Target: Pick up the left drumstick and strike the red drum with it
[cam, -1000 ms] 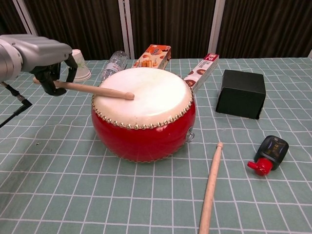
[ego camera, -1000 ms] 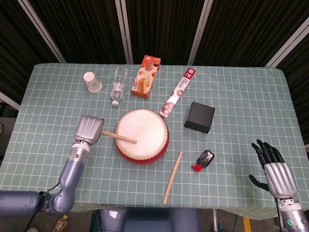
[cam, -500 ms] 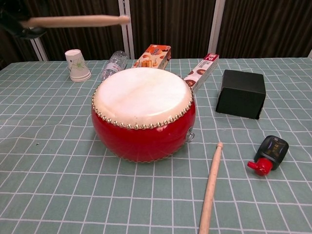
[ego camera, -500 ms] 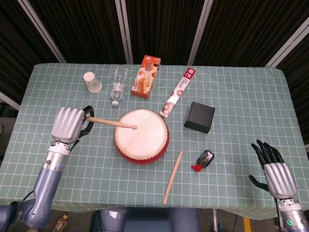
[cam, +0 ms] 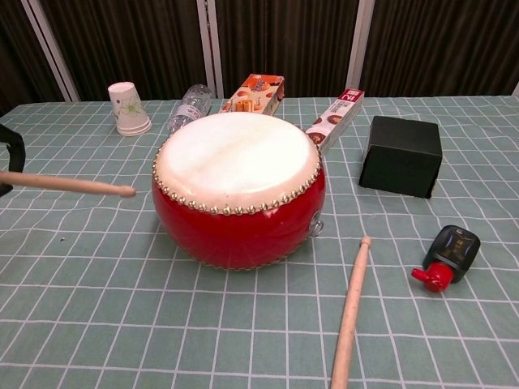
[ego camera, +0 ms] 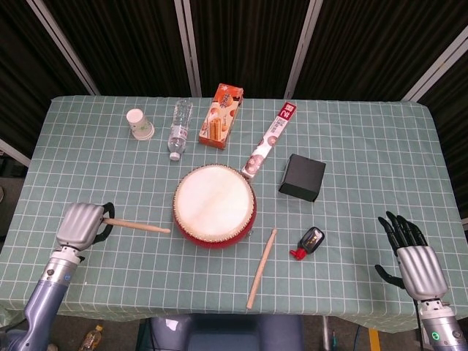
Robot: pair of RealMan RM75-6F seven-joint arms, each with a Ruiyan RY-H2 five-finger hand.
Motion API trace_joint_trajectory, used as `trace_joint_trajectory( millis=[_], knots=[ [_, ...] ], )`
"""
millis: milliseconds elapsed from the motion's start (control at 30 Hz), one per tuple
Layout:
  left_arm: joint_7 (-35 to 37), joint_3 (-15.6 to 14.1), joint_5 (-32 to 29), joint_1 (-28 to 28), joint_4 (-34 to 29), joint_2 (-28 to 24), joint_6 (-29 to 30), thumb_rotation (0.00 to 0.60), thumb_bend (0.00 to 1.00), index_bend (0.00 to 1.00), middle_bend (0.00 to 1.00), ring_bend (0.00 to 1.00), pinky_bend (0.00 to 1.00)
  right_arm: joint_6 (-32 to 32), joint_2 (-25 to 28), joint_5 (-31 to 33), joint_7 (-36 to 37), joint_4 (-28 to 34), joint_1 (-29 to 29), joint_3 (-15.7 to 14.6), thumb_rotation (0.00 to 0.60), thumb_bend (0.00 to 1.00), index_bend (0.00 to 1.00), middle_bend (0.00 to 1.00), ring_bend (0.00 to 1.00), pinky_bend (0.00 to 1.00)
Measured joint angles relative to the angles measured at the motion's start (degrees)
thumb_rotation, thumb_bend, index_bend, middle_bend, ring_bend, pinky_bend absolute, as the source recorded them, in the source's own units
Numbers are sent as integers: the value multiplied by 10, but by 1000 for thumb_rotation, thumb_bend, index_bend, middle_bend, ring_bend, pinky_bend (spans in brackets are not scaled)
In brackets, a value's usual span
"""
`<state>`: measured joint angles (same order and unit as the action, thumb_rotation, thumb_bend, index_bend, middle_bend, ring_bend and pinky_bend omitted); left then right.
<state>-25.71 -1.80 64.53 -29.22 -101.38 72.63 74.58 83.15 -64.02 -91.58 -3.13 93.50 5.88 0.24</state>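
The red drum point(ego camera: 213, 206) with its white skin sits mid-table, also large in the chest view point(cam: 238, 188). My left hand point(ego camera: 79, 224) grips the left drumstick point(ego camera: 137, 226) to the drum's left. The stick points right, its tip just short of the drum's side and off the skin. In the chest view the drumstick point(cam: 69, 184) hangs low at the left edge, with only a dark sliver of the hand point(cam: 10, 154) showing. My right hand point(ego camera: 414, 259) is open near the table's front right corner, holding nothing.
A second drumstick point(ego camera: 261, 268) lies right of the drum. A black box point(ego camera: 302, 177), a red-and-black small device point(ego camera: 309, 242), a long snack box point(ego camera: 270, 138), an orange box point(ego camera: 221, 115), a water bottle point(ego camera: 178, 129) and a paper cup point(ego camera: 138, 123) stand around.
The left hand lifted the stick off the drum skin, raised it high, then swung it down and back to the left; its tip now sits beside the drum. The right hand stayed still.
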Motion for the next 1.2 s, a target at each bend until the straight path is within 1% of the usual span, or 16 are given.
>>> trace_joint_trajectory(
  millis=[67, 133, 233, 300, 333, 433, 500, 533, 600, 700, 867, 933, 1033, 1133, 1200],
  knots=[
    [-5, -2, -10, 4, 23, 19, -13, 600, 465, 716, 989, 917, 897, 0, 0, 0, 1, -1, 0, 0, 600, 250, 0, 0, 0, 116],
    [-12, -3, -18, 6, 40, 33, -21, 600, 459, 690, 957, 886, 872, 0, 0, 0, 2, -1, 0, 0, 600, 251, 0, 0, 0, 116],
    [-27, -3, -26, 9, 61, 50, -30, 600, 436, 592, 855, 800, 805, 0, 1, 0, 3, -1, 0, 1, 600, 251, 0, 0, 0, 116],
    [-37, -3, -31, 10, 73, 59, -36, 600, 370, 506, 736, 700, 727, 0, 1, 0, 3, -1, 0, 0, 600, 251, 0, 0, 0, 116],
    [-41, -3, -35, 10, 76, 61, -38, 600, 349, 488, 706, 672, 701, 1, 1, 0, 3, -1, 0, 0, 600, 251, 0, 0, 0, 116],
    [-51, -2, -44, 11, 79, 63, -46, 600, 250, 417, 561, 527, 566, 1, 1, 0, 3, -2, 0, 1, 600, 251, 0, 0, 0, 116],
    [-58, -3, -50, 12, 77, 59, -49, 600, 186, 344, 437, 403, 464, 1, 0, 0, 4, -2, 0, 1, 600, 251, 0, 0, 0, 116],
    [-59, -3, -52, 12, 74, 56, -50, 600, 171, 321, 405, 371, 438, 1, 0, 0, 4, -2, 0, 1, 600, 251, 0, 0, 0, 116],
    [-60, -3, -60, 15, 63, 49, -50, 600, 134, 238, 295, 273, 364, 1, 0, -1, 3, -2, 0, 0, 600, 251, 0, 0, 0, 116],
    [-59, -2, -66, 21, 45, 32, -49, 600, 106, 147, 186, 174, 277, 1, 0, -2, 3, -2, 0, 0, 600, 252, 0, 0, 0, 116],
    [-32, -1, -54, 36, 18, -6, -37, 600, 77, 53, 80, 64, 176, 2, 0, -3, 0, -3, 0, 0, 600, 251, 0, 0, 0, 116],
    [-15, -1, -45, 43, 8, -20, -30, 600, 75, 36, 63, 53, 160, 2, 0, -3, 0, -3, 0, -1, 600, 250, 0, 0, 0, 116],
    [20, -2, -15, 59, -6, -41, -11, 600, 73, 12, 48, 48, 141, 2, -1, -3, -1, -4, 0, -1, 600, 251, 0, 0, 0, 116],
    [67, -4, 32, 79, -10, -57, 22, 600, 45, 0, 11, 7, 112, 3, -1, -5, 0, -5, 0, -1, 600, 251, 0, 0, 0, 116],
    [105, -6, 73, 97, -6, -66, 55, 600, 24, 0, 0, 0, 68, 3, 0, -6, -1, -6, 0, -1, 600, 251, 0, 0, 0, 116]
  ],
)
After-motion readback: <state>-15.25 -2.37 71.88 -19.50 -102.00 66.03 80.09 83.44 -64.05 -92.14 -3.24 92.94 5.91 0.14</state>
